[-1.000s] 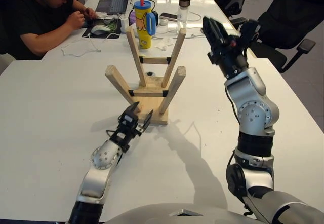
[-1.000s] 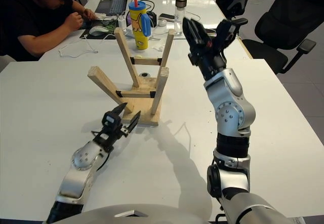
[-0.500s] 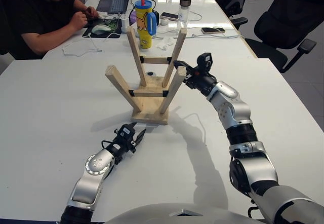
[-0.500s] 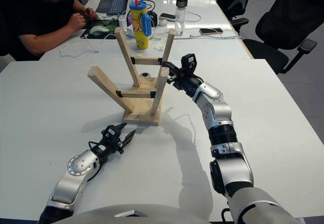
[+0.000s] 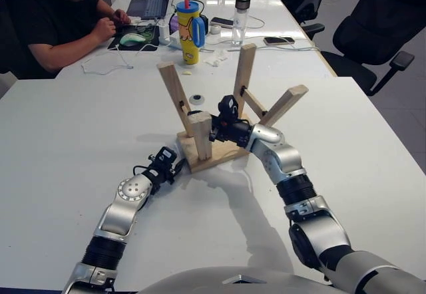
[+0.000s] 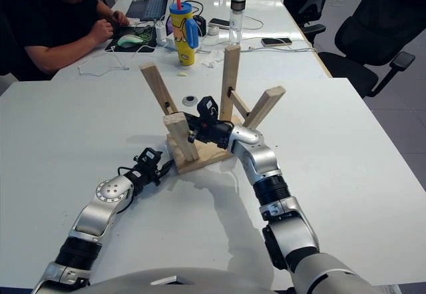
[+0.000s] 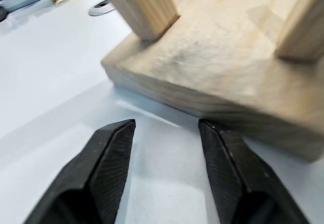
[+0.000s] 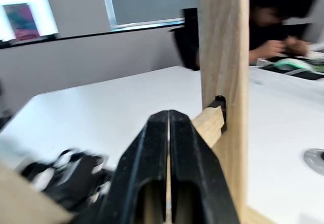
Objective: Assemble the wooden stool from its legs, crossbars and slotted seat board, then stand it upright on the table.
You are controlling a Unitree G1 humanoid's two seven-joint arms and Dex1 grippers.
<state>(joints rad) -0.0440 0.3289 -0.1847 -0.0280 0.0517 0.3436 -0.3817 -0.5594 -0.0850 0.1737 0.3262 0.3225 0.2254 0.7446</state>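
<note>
The stool [image 5: 206, 151] is pale wood with a faint grain, and it has small black brackets [image 8: 218, 102] at its crossbar joints. The table [image 5: 60, 128] is plain white. The left gripper [image 7: 167, 124] and right gripper [image 8: 167, 114] are black, and the left one's fingers [image 7: 111, 158] are finely cross-hatched. Behind the stool stands a yellow cup [image 5: 189, 38] with a blue handle and a red straw. The chairs [image 5: 379, 24] at the far right are black.
</note>
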